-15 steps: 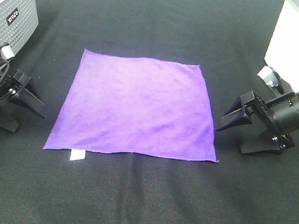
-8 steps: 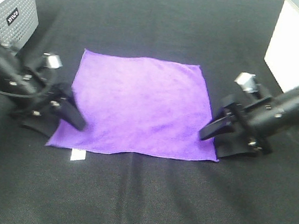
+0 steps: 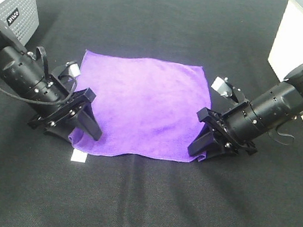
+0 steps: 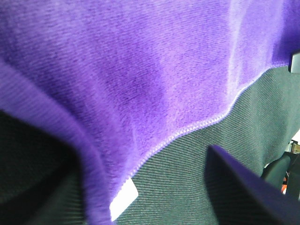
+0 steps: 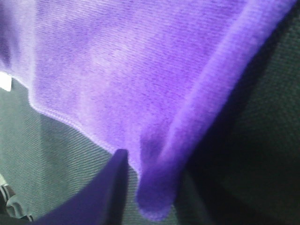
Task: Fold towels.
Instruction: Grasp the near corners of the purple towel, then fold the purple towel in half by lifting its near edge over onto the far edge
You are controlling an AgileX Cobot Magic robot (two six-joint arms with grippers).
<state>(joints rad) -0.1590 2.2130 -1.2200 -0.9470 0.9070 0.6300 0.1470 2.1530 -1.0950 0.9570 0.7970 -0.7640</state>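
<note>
A grey perforated basket [image 3: 11, 13] stands at the far left corner of the black surface [image 3: 141, 201]. The left tool [image 3: 82, 136] is down at the near left corner of the purple towel [image 3: 141, 104]. Its jaws are spread wide with the bunched corner between them, and they have not closed on it. In the left wrist view one finger [image 4: 243, 187] sits apart from the stitched edge. A white tag [image 3: 78, 157] lies on the surface just beside that corner.

The towel lies spread flat in the middle of the surface. Its far edge is straight and its two near corners are puckered.

The right tool [image 3: 197, 153] straddles the near right corner. Its jaws are also apart, and the cloth is humped up between them without being pinched. A white object [image 3: 301, 43] stands at the far right edge.
</note>
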